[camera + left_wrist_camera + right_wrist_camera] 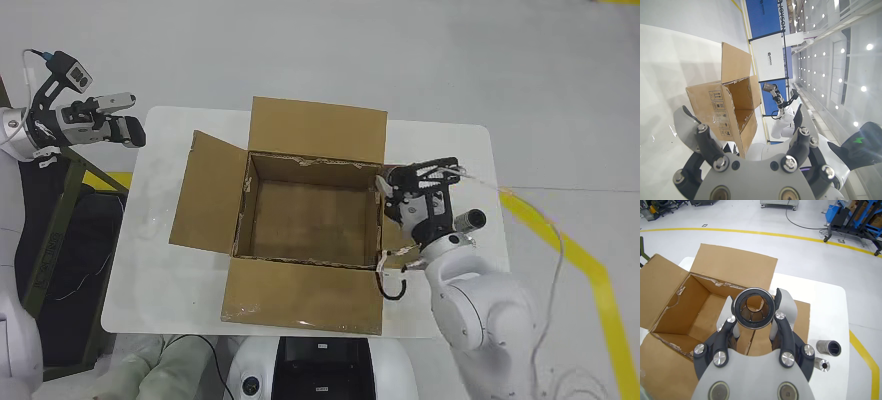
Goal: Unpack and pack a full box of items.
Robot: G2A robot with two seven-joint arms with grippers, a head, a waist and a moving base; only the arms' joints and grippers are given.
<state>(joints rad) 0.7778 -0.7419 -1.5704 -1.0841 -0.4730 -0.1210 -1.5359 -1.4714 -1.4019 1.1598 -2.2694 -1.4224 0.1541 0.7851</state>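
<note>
**Sleeve** [753, 311]: a short metal cylinder with a dark rim and an open bore. It is clamped between the fingers of my right gripper [754, 300] and held in the air, bore towards the wrist camera. It hangs above the box's [310, 220] right wall and folded-out right flap, not over the middle of the opening.

**Box:** all four flaps are out, the rim is torn, and the floor is bare as far as the top view shows.

**Two cylinders:** one larger [828, 348] and one smaller [822, 365]. They lie side by side on the table [450, 150], just past the right flap.

**Left gripper** [128, 118]: spread wide and carrying nothing. It sits off the table's far left corner, well apart from the box.

**Step, as I judge it:** the box is emptied and this sleeve is either the last item out or the first one back in. The pictures do not settle which.

**Next move:**
- To set it down, I must carry it clear of the flap to bare table near the two cylinders, and lower it before releasing.
- To pack it, I must shift inward over the opening and descend clear of the right wall.
</note>
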